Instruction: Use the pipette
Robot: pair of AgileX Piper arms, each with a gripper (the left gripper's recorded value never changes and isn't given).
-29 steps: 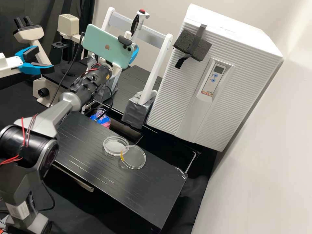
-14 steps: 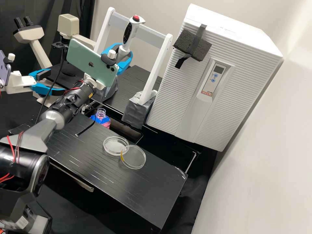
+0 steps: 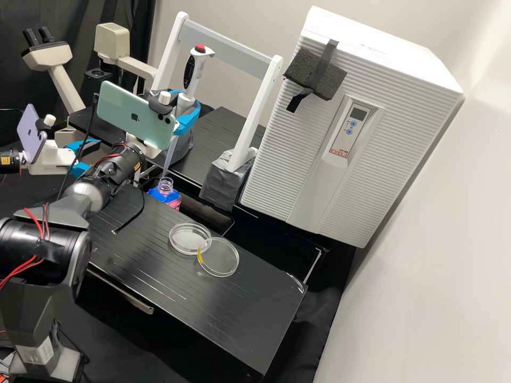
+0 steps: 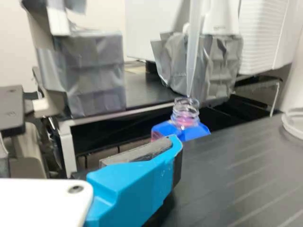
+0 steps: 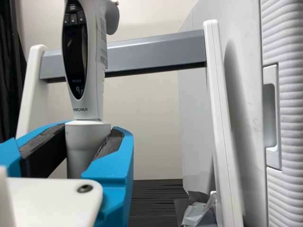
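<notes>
high view: found the pipette (image 3: 190, 72) upright in the upper left of the frame, red button on top, clamped low on its white body by the right gripper (image 3: 183, 113), blue jaws pinching it from both sides. confirmed in the right wrist view: pipette (image 5: 85, 61) standing in the left half of the frame, right gripper (image 5: 87, 149) closed around its lower barrel, dark pads of the fingers (image 5: 116, 161) against it. traced the long clear tip (image 3: 166, 159) down to just above the open neck of the bottle (image 3: 168, 192), left of centre, at the back edge of the black bench (image 3: 213, 308). in the left wrist view, saw the tip (image 4: 193, 47) drop from the top edge to the mouth of the bottle (image 4: 185, 116) at centre, pink liquid inside, blue below; cannot tell whether the tip end sits inside the neck or just over it. located the left gripper (image 3: 80, 157) at the left edge of the high view, well left of the bottle, jaws spread with nothing between. logged two clear petri dishes (image 3: 189, 238) near centre, rims overlapping, a small yellow mark (image 3: 199, 256) where they meet. noted a white ribbed cabinet (image 3: 351, 122) on the right, a white frame (image 3: 229, 50) with a grey crossbar behind the pipette, and a microscope (image 3: 48, 56) at far upper left.
</notes>
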